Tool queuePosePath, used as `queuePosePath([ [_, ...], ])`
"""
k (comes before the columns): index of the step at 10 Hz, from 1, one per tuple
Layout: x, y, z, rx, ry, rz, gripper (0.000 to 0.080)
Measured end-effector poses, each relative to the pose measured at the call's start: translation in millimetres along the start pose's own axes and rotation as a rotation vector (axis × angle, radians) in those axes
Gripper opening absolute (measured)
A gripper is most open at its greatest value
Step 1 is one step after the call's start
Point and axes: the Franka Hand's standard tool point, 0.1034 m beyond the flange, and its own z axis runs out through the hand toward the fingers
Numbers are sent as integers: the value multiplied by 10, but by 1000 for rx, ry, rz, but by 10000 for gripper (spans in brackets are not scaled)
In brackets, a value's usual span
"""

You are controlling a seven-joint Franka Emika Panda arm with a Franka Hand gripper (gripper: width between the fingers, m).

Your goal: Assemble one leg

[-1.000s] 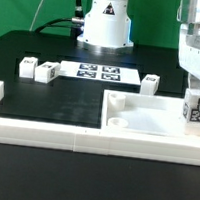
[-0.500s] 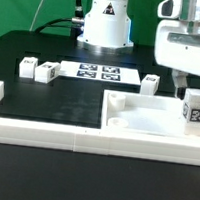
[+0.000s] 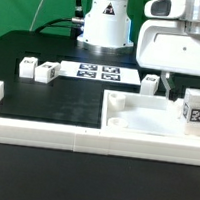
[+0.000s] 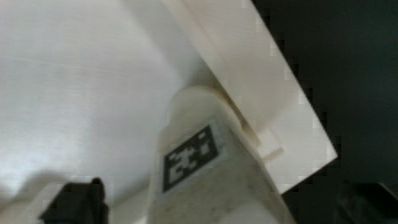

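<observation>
One leg (image 3: 196, 107), a small white post with a marker tag, stands upright on the front right corner of the large white tabletop (image 3: 146, 121). My gripper (image 3: 169, 88) hangs open and empty with its fingers on either side of this leg and a little above the tabletop. In the wrist view the same leg (image 4: 210, 165) fills the middle, on the tabletop (image 4: 89, 90). Both dark fingers show beside it, apart from it. Three more legs lie on the black table: two (image 3: 27, 68) (image 3: 45, 72) at the left and one (image 3: 150, 84) near the gripper.
The marker board (image 3: 96, 72) lies in front of the robot base (image 3: 105, 23). A low white rail (image 3: 44, 134) runs along the table's front and turns up at the left end. The tabletop has a corner socket (image 3: 116, 120) at its front left.
The gripper has let go of the leg on the tabletop and has turned in place. The leg stays upright where it was left.
</observation>
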Motion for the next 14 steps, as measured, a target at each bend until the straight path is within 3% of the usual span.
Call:
queuePosePath([
  [4,4,-5,-4,-23,7,-316,649],
  [7,14,12,-4,-31,9,-385,649],
  [8,14,13,-4,-31,9,-385,552],
  [9,15,13,-4,-31,9,-385,552],
  [10,15,13,-4,-31,9,-385,368],
  [11,14,14,-3,-31,8,-385,289],
  [14,13,16,-1,-29,10,-336,289],
])
